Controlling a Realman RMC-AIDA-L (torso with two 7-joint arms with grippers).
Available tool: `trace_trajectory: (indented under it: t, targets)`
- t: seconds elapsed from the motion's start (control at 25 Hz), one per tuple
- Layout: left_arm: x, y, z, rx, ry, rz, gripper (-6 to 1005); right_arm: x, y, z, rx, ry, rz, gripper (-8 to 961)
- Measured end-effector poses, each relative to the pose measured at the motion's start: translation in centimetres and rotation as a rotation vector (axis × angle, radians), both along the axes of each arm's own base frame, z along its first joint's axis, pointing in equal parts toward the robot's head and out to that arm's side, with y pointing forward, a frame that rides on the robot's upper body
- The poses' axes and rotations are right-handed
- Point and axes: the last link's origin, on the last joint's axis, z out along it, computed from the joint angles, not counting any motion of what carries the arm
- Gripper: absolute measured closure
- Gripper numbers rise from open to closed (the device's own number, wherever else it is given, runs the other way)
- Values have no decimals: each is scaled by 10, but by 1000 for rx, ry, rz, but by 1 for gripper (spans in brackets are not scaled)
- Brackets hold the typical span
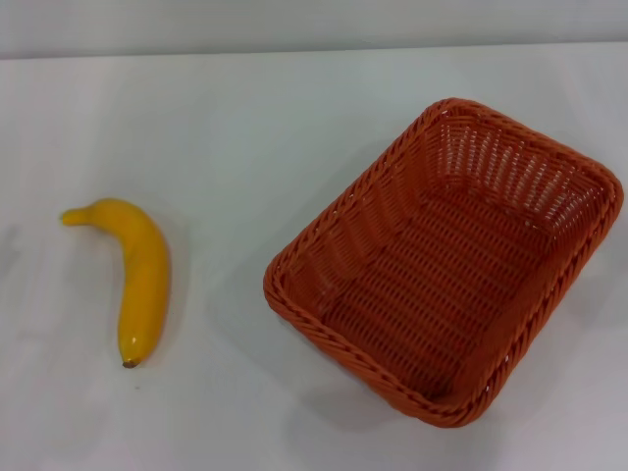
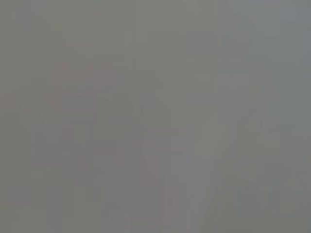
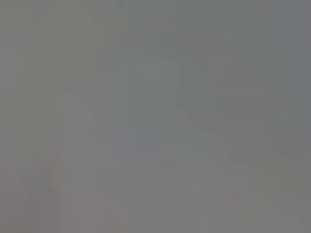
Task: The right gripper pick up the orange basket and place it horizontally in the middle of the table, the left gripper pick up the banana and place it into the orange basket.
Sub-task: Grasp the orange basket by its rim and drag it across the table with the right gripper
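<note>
Right, over on the left the banana (image 1: 140,278) is lying flat on the table (image 1: 245,128), its stem pointing up and to the left, its small dark tip facing the near edge. It is curving gently, with bare white tabletop all around it. Moving across, there is a clear gap of table, and then the orange basket (image 1: 444,260) is sitting on the right side, well apart from the banana. It is resting upright on its base, mouth open to the ceiling, and it is turned at an angle, one corner pointing toward the near edge rather than sitting square. Its woven floor is showing bare.

As for the claws, neither the left gripper nor the right gripper is showing in the head view, so where they are relative to banana or basket I cannot tell, but both are wide open. Both wrist views are giving only a flat grey blur, nothing to make out.
</note>
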Motion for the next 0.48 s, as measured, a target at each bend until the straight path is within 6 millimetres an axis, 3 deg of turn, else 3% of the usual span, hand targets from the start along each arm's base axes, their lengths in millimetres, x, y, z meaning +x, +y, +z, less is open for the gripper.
trace_trajectory:
  t: [0.48]
  targets:
    - [-13,-19,8,1,9,69,105,18,-4,8,18,-34,-100,83]
